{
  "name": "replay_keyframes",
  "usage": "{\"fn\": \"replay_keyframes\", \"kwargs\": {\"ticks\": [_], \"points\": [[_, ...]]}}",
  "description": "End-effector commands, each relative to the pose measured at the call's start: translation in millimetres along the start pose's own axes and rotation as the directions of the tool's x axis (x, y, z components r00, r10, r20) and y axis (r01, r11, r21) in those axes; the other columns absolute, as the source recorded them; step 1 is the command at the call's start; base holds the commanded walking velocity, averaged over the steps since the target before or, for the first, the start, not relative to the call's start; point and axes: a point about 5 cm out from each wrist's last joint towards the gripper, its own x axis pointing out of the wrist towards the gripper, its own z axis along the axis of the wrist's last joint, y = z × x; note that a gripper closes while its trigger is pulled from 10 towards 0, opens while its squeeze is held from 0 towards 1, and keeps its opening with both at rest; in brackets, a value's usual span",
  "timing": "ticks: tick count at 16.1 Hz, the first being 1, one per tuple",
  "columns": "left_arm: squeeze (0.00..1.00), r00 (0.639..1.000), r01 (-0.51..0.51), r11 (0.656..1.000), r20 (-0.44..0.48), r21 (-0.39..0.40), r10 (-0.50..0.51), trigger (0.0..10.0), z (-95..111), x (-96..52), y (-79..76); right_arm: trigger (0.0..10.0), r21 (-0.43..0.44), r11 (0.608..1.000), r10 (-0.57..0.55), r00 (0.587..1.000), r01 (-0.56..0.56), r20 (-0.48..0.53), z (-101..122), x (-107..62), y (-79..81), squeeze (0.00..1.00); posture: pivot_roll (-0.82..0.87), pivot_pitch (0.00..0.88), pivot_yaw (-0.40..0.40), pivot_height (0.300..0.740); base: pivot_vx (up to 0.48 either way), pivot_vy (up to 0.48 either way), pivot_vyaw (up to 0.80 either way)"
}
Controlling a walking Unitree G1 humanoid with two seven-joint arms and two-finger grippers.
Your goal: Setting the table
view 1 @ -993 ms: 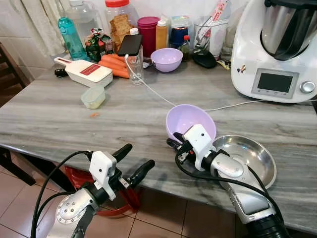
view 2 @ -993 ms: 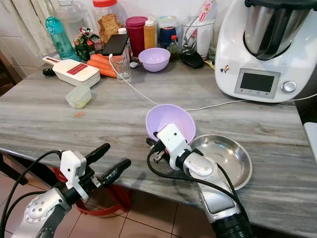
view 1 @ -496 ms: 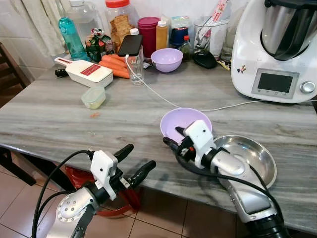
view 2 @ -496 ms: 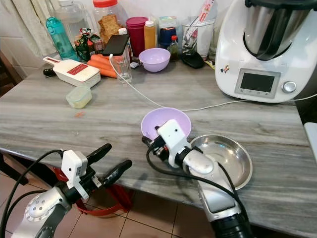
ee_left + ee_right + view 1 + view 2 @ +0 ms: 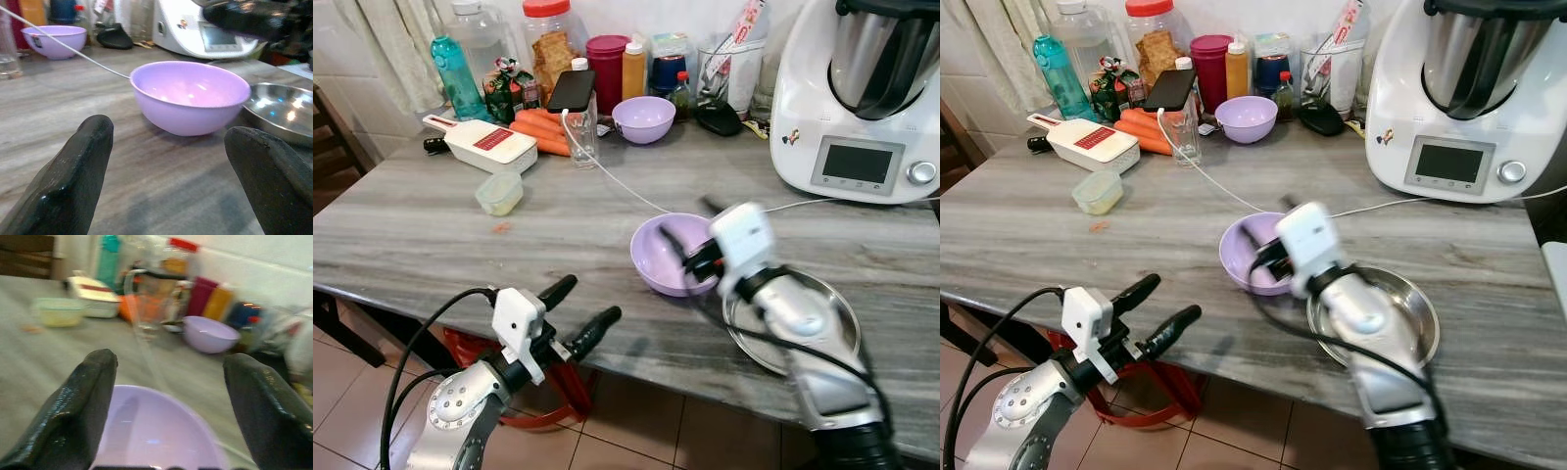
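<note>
Since the earlier frame my right gripper [image 5: 690, 257] has let the lilac bowl [image 5: 668, 257] settle upright on the worktop [image 5: 460, 235], touching the steel dish [image 5: 822, 311]. It hovers wide above the rim; my left gripper [image 5: 579, 311], also wide, faces the bowl.

- A grey streaked stone table [image 5: 431, 230] carries everything.
- Near its front edge, right of the middle, a lilac bowl [image 5: 668, 257] sits upright; a steel dish [image 5: 813, 311] lies just beside it, nearer the right edge.
- A white kitchen machine [image 5: 862, 108] stands at the back right corner.
- Along the back edge: a second lilac bowl [image 5: 643, 117], jars, bottles, carrots [image 5: 540, 130], a white slicer [image 5: 481, 143].
- A small lidded tub [image 5: 498, 192] sits left of centre.
- A white cable [image 5: 617, 181] trails across the middle.
</note>
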Motion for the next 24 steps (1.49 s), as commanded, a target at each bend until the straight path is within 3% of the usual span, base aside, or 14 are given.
{"fn": "replay_keyframes", "kwargs": {"ticks": [1, 6, 9, 10, 13, 19, 24], "points": [[0.00, 1.000, -0.014, 1.000, 0.001, 0.003, 0.014, 10.0, 2, 0.3, 4.6, 10.0, -0.025, 0.998, -0.057, 0.998, 0.058, 0.039, 10, -3.9, -8.6, 1.00, -0.09, 0.016, 0.096, 0.740, 0.000, 0.000, 0.00], [0.00, 1.000, -0.018, 1.000, 0.009, -0.010, 0.018, 10.0, 1, 6.0, 5.6, 10.0, -0.087, 0.953, -0.287, 0.957, 0.289, 0.028, -1, -45.6, -29.6, 1.00, -0.11, 0.024, 0.110, 0.740, 0.000, 0.000, 0.00], [0.00, 1.000, -0.008, 1.000, 0.014, -0.031, 0.008, 10.0, 1, 8.8, 6.5, 10.0, -0.124, 0.927, -0.358, 0.934, 0.355, 0.002, -7, -60.5, -29.5, 1.00, -0.13, 0.032, 0.124, 0.740, 0.000, 0.000, 0.00], [0.00, 1.000, 0.014, 0.999, 0.010, -0.041, -0.014, 10.0, 1, 9.7, 5.5, 10.0, -0.144, 0.914, -0.390, 0.919, 0.379, -0.054, -17, -67.3, -27.5, 1.00, -0.14, 0.035, 0.129, 0.740, 0.000, 0.000, 0.00], [0.00, 0.997, 0.071, 0.995, -0.009, -0.072, -0.072, 10.0, -3, 9.1, 1.1, 10.0, -0.131, 0.927, -0.370, 0.915, 0.351, -0.160, -33, -75.3, -16.9, 1.00, -0.14, 0.038, 0.131, 0.740, 0.000, 0.000, 0.00], [0.00, 0.984, 0.153, 0.981, -0.078, -0.119, -0.163, 10.0, -11, 1.4, -2.0, 10.0, -0.064, 0.934, -0.352, 0.881, 0.351, -0.315, -55, -78.2, -14.1, 1.00, -0.14, 0.044, 0.123, 0.740, 0.000, 0.000, 0.00], [0.00, 0.982, 0.154, 0.978, -0.087, -0.141, -0.167, 10.0, -13, -3.2, -4.7, 10.0, -0.008, 0.946, -0.297, 0.860, 0.323, -0.415, -68, -81.8, -5.7, 1.00, -0.13, 0.048, 0.110, 0.740, 0.000, 0.000, 0.00]]}}
